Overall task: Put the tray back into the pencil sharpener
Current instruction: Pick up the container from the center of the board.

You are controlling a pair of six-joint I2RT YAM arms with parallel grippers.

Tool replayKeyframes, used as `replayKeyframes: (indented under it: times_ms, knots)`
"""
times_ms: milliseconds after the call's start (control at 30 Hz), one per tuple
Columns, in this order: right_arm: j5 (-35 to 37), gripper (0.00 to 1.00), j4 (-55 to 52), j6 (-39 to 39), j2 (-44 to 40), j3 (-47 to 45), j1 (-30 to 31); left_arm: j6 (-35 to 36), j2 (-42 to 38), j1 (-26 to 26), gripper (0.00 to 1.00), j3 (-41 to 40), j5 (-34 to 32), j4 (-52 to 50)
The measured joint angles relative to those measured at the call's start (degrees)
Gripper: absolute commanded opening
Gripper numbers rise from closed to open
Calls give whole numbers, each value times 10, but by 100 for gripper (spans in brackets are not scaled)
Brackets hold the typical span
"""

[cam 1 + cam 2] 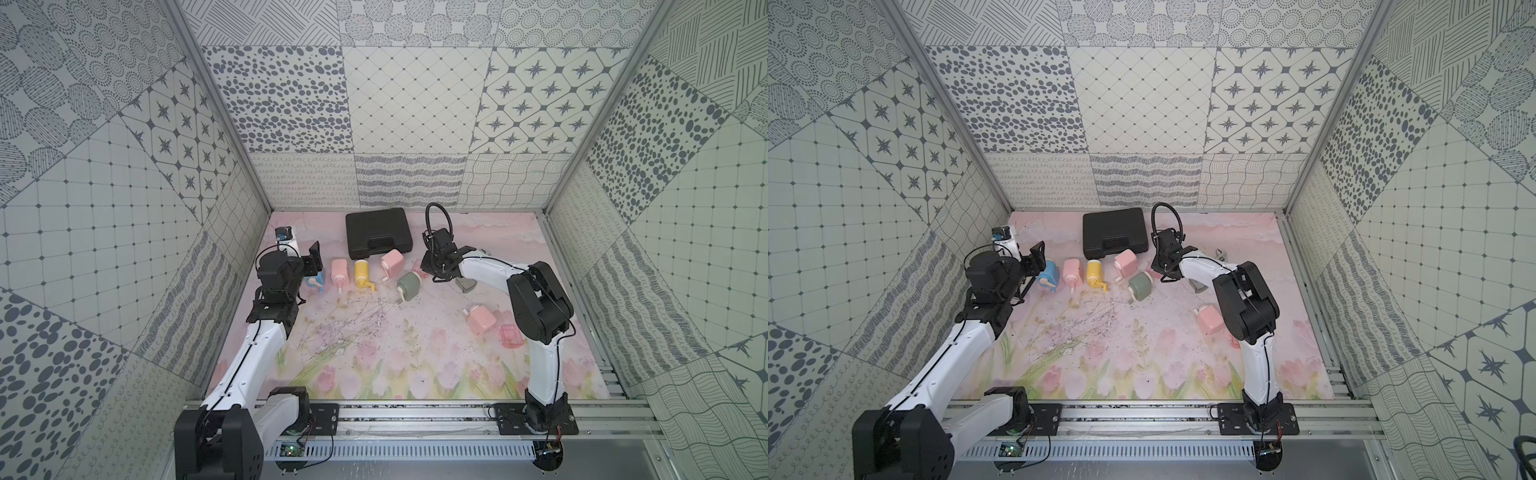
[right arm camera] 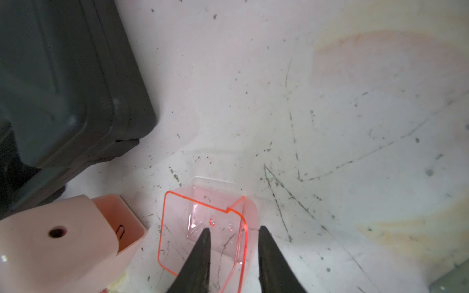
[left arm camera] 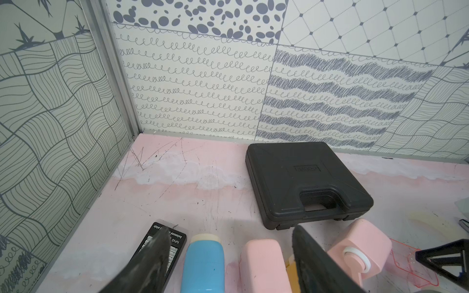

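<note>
I see clear pink tray (image 2: 198, 218) lying just beside pink sharpener (image 2: 58, 241), whose empty slot faces it. Right gripper (image 2: 234, 229) over tray: jaws narrowly apart, straddling side wall, one finger (image 2: 200, 253) inside, gap to wall, nothing clamped. Left gripper (image 3: 229, 228) half open, empty.

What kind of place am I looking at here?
Probably a robot training cell: two arms bolted to a metal rail, patterned walls boxing in a floral mat, and sharpeners laid out like props.
</note>
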Motion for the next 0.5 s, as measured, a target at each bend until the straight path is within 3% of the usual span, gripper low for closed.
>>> replayKeyframes:
  times_ms: [167, 500]
  knots:
    - [11, 20, -26, -6, 10, 18, 0, 0, -5, 0, 75, 0, 0, 1]
    - [15, 14, -66, -15, 22, 56, 0, 7, -28, 0, 74, 1, -2, -2]
